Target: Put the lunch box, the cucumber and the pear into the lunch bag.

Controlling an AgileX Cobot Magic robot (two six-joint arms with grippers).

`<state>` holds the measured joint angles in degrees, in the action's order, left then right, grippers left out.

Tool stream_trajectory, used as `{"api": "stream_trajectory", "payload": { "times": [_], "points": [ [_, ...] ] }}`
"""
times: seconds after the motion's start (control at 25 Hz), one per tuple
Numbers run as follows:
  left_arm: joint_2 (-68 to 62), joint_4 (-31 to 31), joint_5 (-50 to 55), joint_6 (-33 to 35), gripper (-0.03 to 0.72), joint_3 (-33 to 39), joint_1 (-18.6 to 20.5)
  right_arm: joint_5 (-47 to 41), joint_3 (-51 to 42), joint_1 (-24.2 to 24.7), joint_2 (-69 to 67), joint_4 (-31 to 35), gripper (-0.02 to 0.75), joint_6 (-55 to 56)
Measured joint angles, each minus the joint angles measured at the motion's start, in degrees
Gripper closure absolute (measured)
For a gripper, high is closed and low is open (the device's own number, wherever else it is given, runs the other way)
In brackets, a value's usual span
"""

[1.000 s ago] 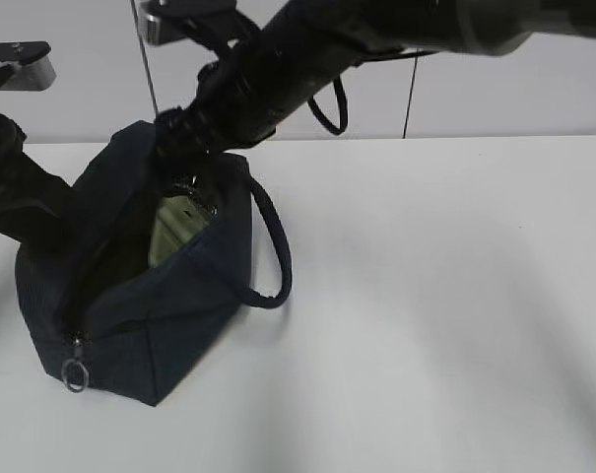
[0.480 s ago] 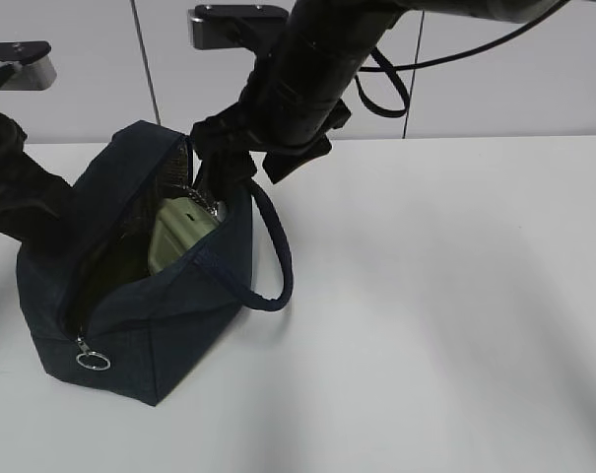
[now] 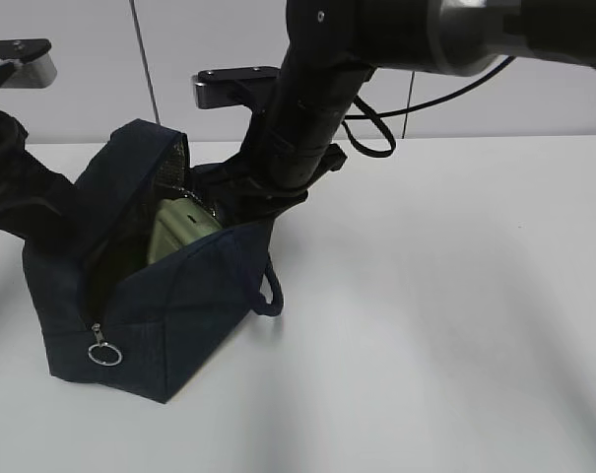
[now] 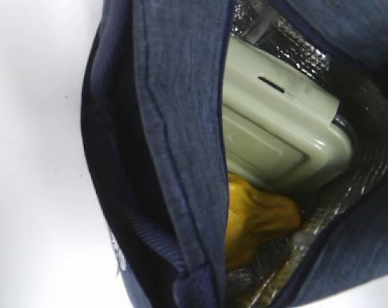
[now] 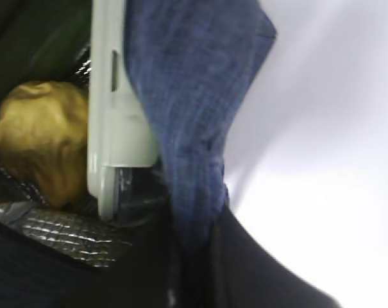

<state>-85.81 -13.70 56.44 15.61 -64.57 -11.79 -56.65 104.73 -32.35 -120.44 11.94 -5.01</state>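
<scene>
Lunch box and pear sit inside the lunch bag; both jaws unseen, cannot tell; release the fabric gently, avoiding tipping.

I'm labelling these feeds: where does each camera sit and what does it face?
Exterior: above table height, slanting down at the lunch bag; both arms show.
Left wrist: close over the bag's opening, facing the lunch box and pear; no gripper visible.
Right wrist: at the bag's rim, looking inside; no fingers discernible.
Both wrist views share lunch box and pear.

both pincers hidden; cucumber only a dark blur.
</scene>
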Motion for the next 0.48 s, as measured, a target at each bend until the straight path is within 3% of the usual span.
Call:
{"api": "stream_trajectory", "payload": {
  "times": [0.16,0.36,0.48],
  "points": [
    [-2.57,-0.06,0.51,0.00,0.686,-1.54,-1.58,2.67,-5.92,2.55,4.00,-2.21,0.718,2.35],
    [-8.47,-1.54,0.43,-0.05,0.686,-8.12,-6.47,11.09,-22.45,7.62,15.04,-1.64,0.720,2.11],
    [-11.81,-1.59,0.48,-0.71,0.686,-12.00,-9.38,14.22,-27.26,7.50,19.57,-1.27,0.721,-0.29]
  ]
}}
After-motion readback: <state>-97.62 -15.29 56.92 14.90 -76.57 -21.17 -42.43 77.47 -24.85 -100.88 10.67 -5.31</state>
